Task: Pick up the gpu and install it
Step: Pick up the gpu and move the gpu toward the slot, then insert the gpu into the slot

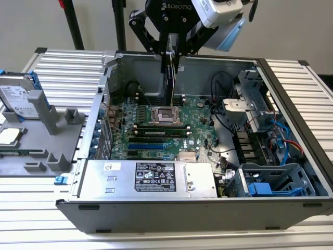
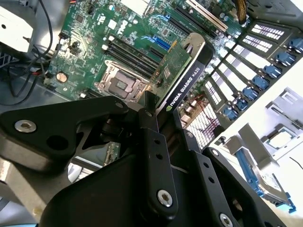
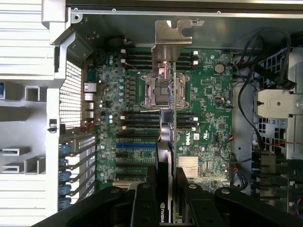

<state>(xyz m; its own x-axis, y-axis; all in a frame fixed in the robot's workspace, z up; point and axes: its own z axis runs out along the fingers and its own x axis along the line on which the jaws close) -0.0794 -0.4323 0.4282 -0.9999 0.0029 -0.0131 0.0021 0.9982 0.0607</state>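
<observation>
Silver slats of the surface (image 1: pixel 291 234) lie nearest in the exterior view, carrying an open computer case (image 1: pixel 156 213) that lies on its side. Just inside its near wall sits a grey power supply (image 1: pixel 151 177) with a dark label. Beyond that the green motherboard (image 1: pixel 197 125) lies flat on the case floor, with its bare socket (image 1: pixel 165 115) near the middle.

On the exterior view's left, beside the case, a grey fixture (image 1: pixel 49 120) stands on the surface, with a hard drive (image 1: pixel 18 99) propped at its far end.

Farther back, above the socket, the black hand (image 1: pixel 173 54) hangs over the case, clenched on the gpu (image 1: pixel 171 83). The card is held on edge, upright, with its lower end over the socket and not seated in any slot. In the second wrist view the gpu (image 2: pixel 177 66) shows its green face and black edge running away from the hand (image 2: pixel 158 113), the silver bracket (image 2: pixel 194 42) at the far end. In the first wrist view the fingers (image 3: pixel 142 203) clamp the card (image 3: pixel 166 142) from both sides.
</observation>
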